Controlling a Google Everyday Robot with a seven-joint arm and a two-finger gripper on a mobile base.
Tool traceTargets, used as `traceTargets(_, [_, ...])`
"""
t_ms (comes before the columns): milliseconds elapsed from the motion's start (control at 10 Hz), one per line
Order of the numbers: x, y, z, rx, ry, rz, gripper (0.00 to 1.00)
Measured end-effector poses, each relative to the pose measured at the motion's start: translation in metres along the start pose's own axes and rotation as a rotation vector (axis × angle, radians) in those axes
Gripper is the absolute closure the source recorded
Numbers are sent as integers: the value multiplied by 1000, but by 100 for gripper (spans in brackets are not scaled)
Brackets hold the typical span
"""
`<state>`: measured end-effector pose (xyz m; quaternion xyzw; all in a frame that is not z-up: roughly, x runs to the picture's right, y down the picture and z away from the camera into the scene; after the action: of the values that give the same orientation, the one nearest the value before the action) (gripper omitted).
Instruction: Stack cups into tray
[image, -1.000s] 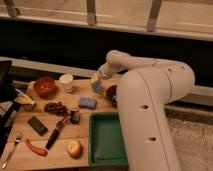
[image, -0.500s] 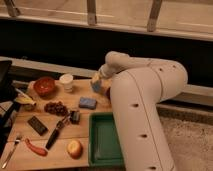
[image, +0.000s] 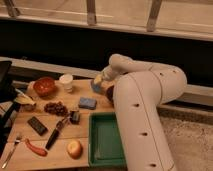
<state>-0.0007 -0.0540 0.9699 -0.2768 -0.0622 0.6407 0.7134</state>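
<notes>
The white paper cup (image: 66, 81) stands upright at the back of the wooden table, right of the red-orange bowl. The light blue cup (image: 95, 87) is at the back middle of the table, directly under my gripper (image: 99, 80), which reaches down onto it from the right. The green tray (image: 106, 141) lies at the table's front right, with nothing in it that I can see; my white arm covers its right side. The arm's big body (image: 145, 115) fills the right of the camera view.
A red-orange bowl (image: 44, 86) sits back left. A dark purple bowl (image: 110, 93) shows partly behind the arm. A blue sponge (image: 87, 103), grapes (image: 56, 108), a knife (image: 56, 133), a black bar (image: 37, 125), a round fruit (image: 74, 148), a red vegetable (image: 36, 149) and a fork (image: 10, 150) lie between.
The arm's body has shifted slightly left and lower in the view. The gripper has stayed at the light blue cup, and the things on the table have not moved.
</notes>
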Motion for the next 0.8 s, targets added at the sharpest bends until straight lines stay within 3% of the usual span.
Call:
traceTargets(200, [7, 3, 10, -35, 13, 16, 41])
traceTargets(800, [10, 8, 18, -80, 37, 13, 98])
